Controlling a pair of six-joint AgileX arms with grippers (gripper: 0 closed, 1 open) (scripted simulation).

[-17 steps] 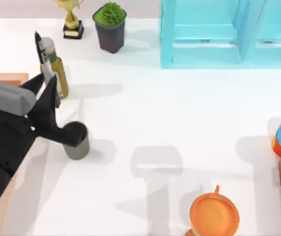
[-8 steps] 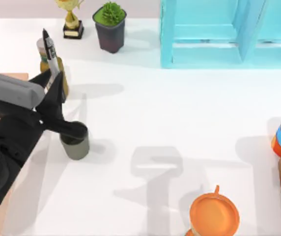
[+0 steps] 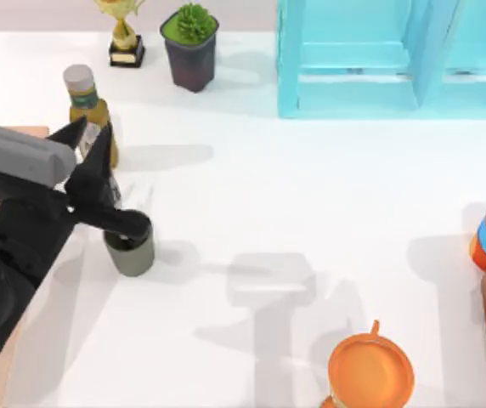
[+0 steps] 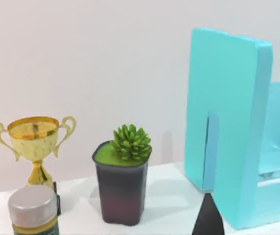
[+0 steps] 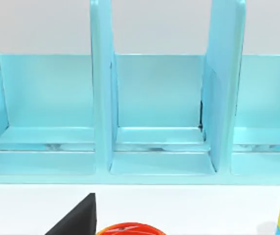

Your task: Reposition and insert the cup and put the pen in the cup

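Since the earlier frames the pen (image 3: pixel 110 183) had dropped: its tip no longer stood up beside the bottle (image 3: pixel 89 110) cap, and a short white length showed between the fingers, pointing down at the cup (image 3: pixel 131 248). Left gripper (image 3: pixel 107 191) was at mid-left of the top view, over the cup's rim, fingers open, letting go of the pen. Cup stood upright on the white table (image 3: pixel 311 212), lower right of the bottle. At upper left stood a trophy (image 3: pixel 124 34) and a plant pot (image 3: pixel 191 47); a blue rack (image 3: pixel 370 59) filled the upper right. An orange mug (image 3: pixel 370 372) sat at bottom, right of centre. Right gripper's finger state could not be told; one dark fingertip (image 5: pixel 76 218) showed in its wrist view.
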